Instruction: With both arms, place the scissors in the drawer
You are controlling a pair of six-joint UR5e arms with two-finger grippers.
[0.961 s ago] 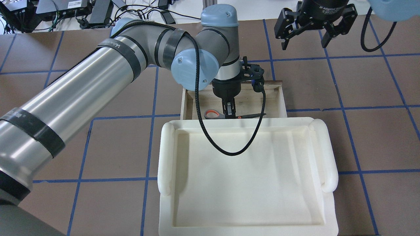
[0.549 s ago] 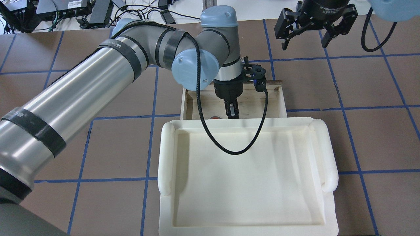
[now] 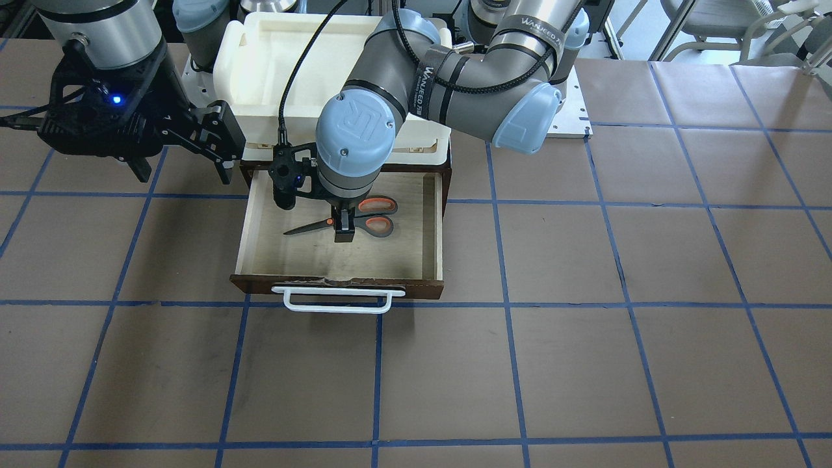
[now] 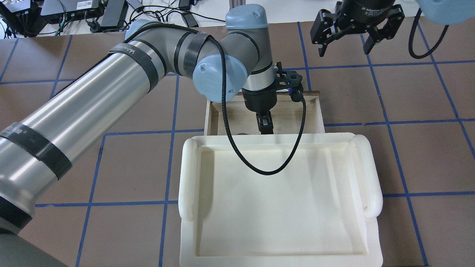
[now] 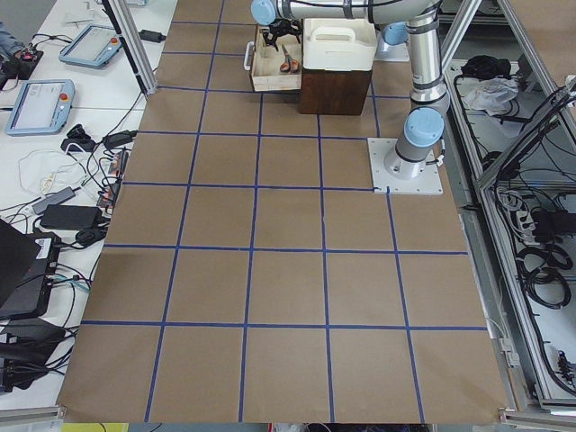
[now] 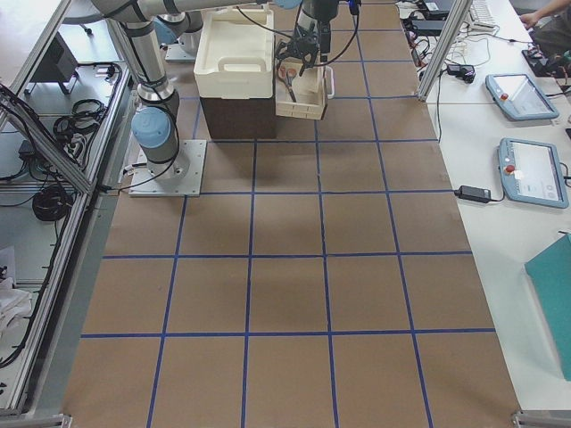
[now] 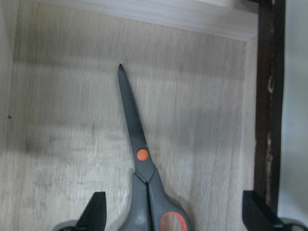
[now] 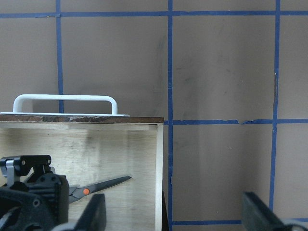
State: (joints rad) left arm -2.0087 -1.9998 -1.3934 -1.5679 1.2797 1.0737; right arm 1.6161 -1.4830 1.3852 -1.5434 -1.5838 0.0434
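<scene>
left end effector [image 3: 342, 231] above shallow pale plywood drawer with dark brown front [image 3: 325, 259], fingers spread wide, gripping nothing. small grey-handled scissors with dark blades and orange pivot dot [image 7: 141, 153] look flat on drawer floor directly below it, neck between fingers, touching neither that i can see. long axis: blades point away toward right end effector's side, handles opposite. right end effector [image 4: 346, 45] also spread, empty, hovering apart off that drawer side. my read: placement looks done; left lifts straight up, no sideways drift.
</scene>
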